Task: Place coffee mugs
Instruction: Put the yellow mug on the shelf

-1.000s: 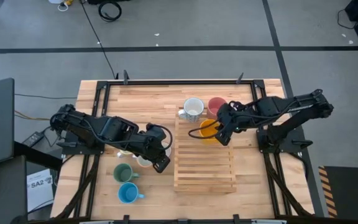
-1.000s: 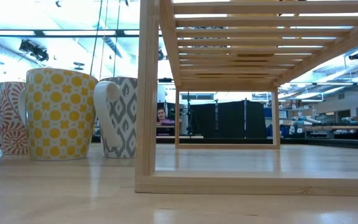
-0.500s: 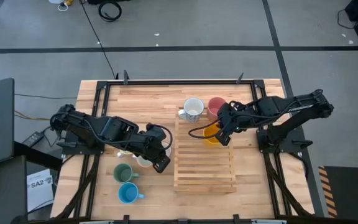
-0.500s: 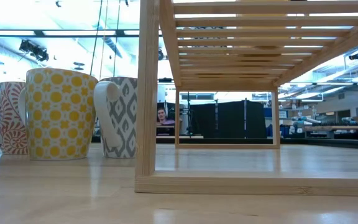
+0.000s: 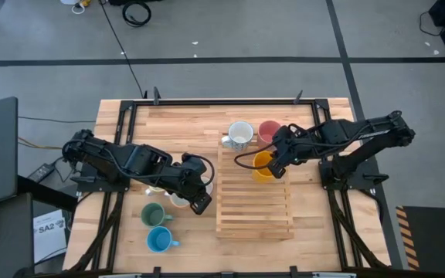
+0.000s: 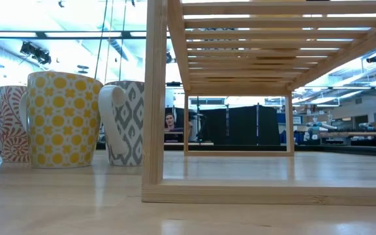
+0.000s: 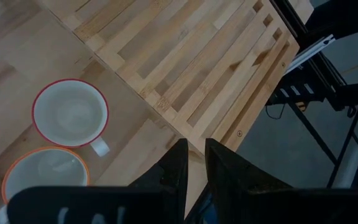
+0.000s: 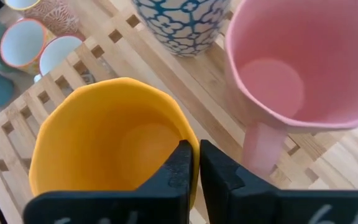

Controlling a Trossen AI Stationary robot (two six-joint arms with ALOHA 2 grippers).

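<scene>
Right now, grip: the right gripper (image 8: 194,163) pinches the rim wall of the round orange ceramic mug (image 5: 263,164), one finger inside, one outside.
Location: mug at the wooden slatted rack's (image 5: 253,208) far end, just beside the pink ceramic mug (image 5: 269,131) and the white patterned mug (image 5: 239,135).
Risk: a thin rim pinch could let it swing or slip; it could knock the pink mug.
Axis: mouth up, long axis near vertical; handle hidden.
Left gripper (image 7: 190,165): fingers nearly together, empty, waiting over the table beside the rack.

Orange mug (image 8: 114,140), pink mug (image 8: 303,59), white mug with blue lattice (image 8: 182,18)
</scene>
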